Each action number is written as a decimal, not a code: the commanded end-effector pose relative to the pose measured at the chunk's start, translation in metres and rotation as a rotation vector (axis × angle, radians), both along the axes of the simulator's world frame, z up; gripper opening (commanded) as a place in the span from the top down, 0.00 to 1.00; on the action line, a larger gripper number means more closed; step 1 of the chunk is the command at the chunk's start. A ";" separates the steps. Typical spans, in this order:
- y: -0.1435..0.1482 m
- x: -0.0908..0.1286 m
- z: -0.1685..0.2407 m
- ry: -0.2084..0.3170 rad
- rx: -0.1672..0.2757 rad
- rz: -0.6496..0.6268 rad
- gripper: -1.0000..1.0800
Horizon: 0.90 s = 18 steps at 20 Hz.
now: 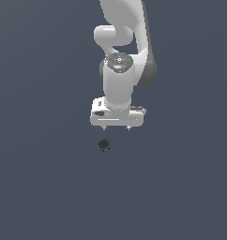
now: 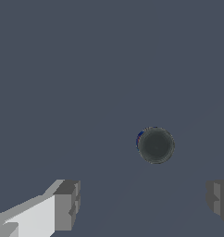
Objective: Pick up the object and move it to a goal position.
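The object (image 1: 104, 145) is a small dark round thing lying on the flat grey-blue surface, just below the arm's hand in the exterior view. In the wrist view the object (image 2: 155, 145) shows a blackish round top with a blue mark on its side. My white gripper (image 1: 116, 127) hangs above the surface, a little toward the exterior view's right of the object, not touching it. Its two fingers (image 2: 67, 204) stand wide apart with nothing between them. The gripper's midpoint in the wrist view (image 2: 142, 202) lies apart from the object.
The white arm (image 1: 122, 56) rises behind the gripper in the exterior view. The plain grey-blue surface (image 1: 40, 178) fills the rest of both views.
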<state>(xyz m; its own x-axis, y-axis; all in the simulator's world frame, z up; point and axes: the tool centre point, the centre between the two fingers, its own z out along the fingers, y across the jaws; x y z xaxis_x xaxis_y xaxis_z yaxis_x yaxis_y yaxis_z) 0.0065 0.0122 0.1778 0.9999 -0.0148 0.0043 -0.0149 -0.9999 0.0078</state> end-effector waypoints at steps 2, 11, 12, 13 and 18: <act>0.000 0.000 0.000 -0.001 0.000 -0.001 0.04; -0.020 0.007 0.015 -0.034 0.006 -0.036 0.04; -0.020 0.007 0.015 -0.034 0.006 -0.036 0.04; -0.019 0.007 0.015 -0.033 0.006 -0.035 0.04; -0.023 0.007 0.005 -0.030 0.006 -0.043 0.04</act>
<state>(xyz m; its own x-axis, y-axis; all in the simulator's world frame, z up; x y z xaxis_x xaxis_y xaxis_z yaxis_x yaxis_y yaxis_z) 0.0142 -0.0089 0.1868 0.9979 -0.0544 0.0364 -0.0545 -0.9985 0.0005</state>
